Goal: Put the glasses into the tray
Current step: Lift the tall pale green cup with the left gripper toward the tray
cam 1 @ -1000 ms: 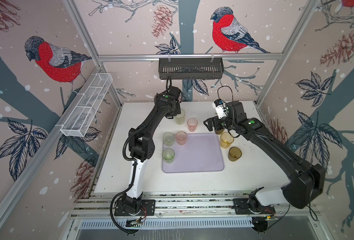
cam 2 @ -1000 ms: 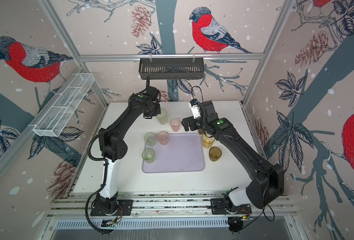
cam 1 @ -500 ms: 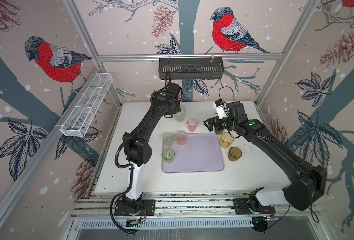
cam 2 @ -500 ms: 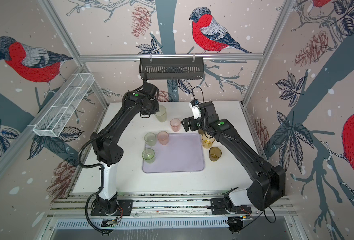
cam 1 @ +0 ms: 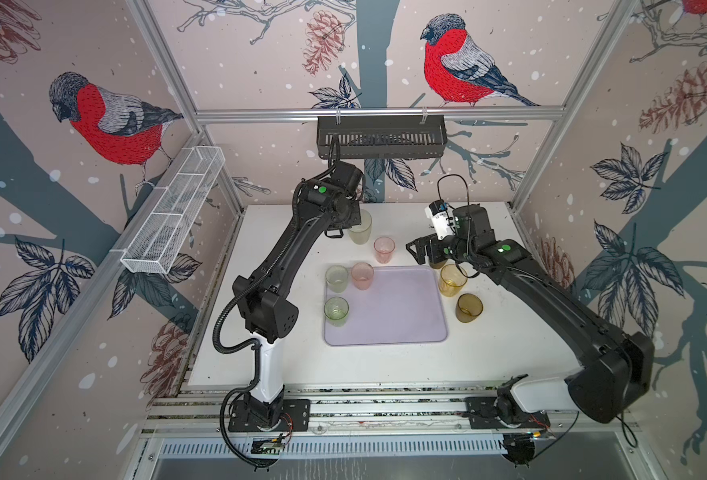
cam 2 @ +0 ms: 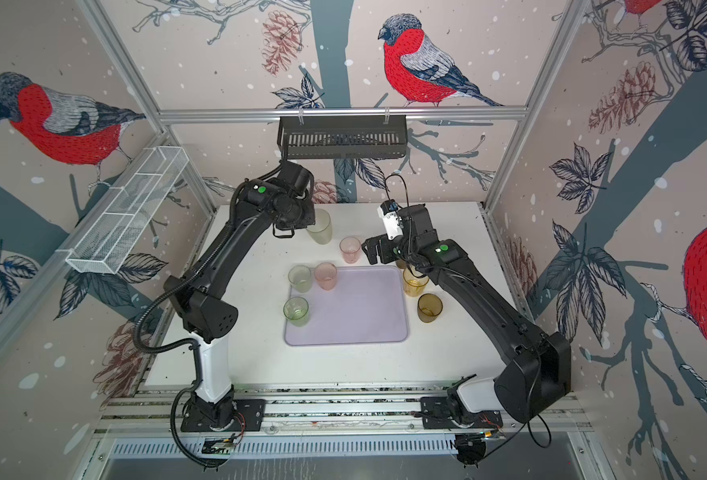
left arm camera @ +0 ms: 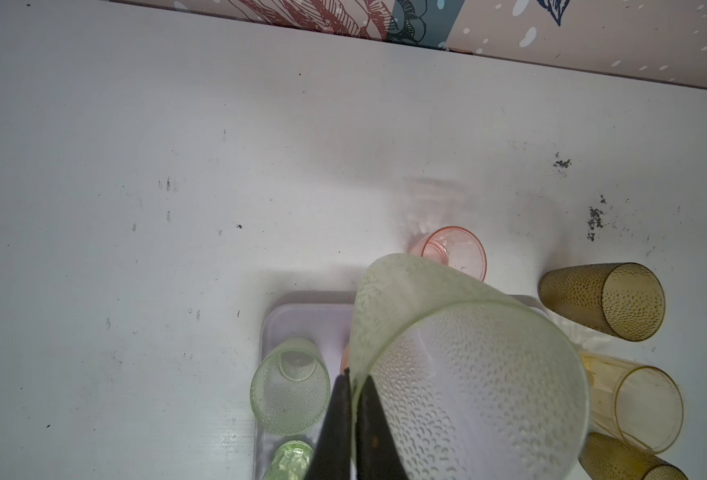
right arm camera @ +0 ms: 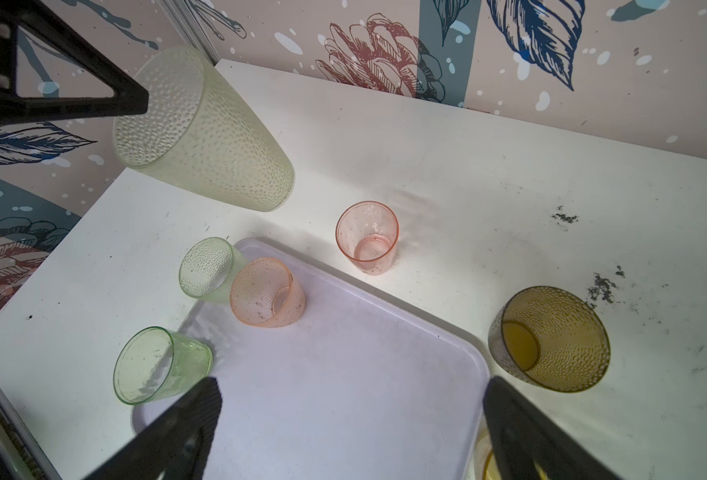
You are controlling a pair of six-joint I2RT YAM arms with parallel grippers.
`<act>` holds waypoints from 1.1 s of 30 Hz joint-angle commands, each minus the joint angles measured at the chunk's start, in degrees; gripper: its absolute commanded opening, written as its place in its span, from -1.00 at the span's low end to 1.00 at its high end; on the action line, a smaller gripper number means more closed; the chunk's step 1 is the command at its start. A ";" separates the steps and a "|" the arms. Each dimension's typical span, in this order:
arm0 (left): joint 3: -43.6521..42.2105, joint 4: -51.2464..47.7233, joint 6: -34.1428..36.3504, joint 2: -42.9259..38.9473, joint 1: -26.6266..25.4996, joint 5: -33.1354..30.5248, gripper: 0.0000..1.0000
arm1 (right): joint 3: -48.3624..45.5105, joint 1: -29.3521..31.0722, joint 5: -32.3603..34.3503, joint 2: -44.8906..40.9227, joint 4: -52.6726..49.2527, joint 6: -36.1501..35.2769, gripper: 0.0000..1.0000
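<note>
My left gripper (left arm camera: 354, 399) is shut on the rim wall of the tall frosted pale green glass (left arm camera: 468, 374), which hangs tilted above the table's back (cam 1: 359, 226) (right arm camera: 206, 133). The lavender tray (cam 1: 393, 320) holds two green glasses (cam 1: 337, 278) (cam 1: 336, 311) at its left edge and a pink glass (cam 1: 362, 275). Another pink glass (cam 1: 384, 249) stands just behind the tray. Right of the tray are a yellow-amber glass (cam 1: 453, 280) and a dark amber one (cam 1: 469, 307). My right gripper (right arm camera: 352, 419) hovers open over the tray's back right corner, beside another dark amber glass (right arm camera: 551, 338).
A black slotted basket (cam 1: 381, 137) hangs on the back wall, right above my left wrist. A white wire mesh basket (cam 1: 173, 216) is fixed to the left wall. Dark specks (right arm camera: 601, 286) mark the table at the back right.
My left arm has risen and drawn back a little, lifting the tall frosted glass off the table. The right arm has hardly moved.
</note>
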 commanded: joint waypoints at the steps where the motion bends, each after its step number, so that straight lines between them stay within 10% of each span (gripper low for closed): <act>1: 0.26 -2.68 -0.76 -1.46 -0.42 -1.47 -1.00 | 0.01 -0.19 -0.86 -0.38 1.46 0.37 0.99; 33: -6.32 -10.69 -1.52 -12.07 -8.55 -1.95 -1.00 | -4.13 -1.93 -4.31 -2.53 3.92 2.34 1.00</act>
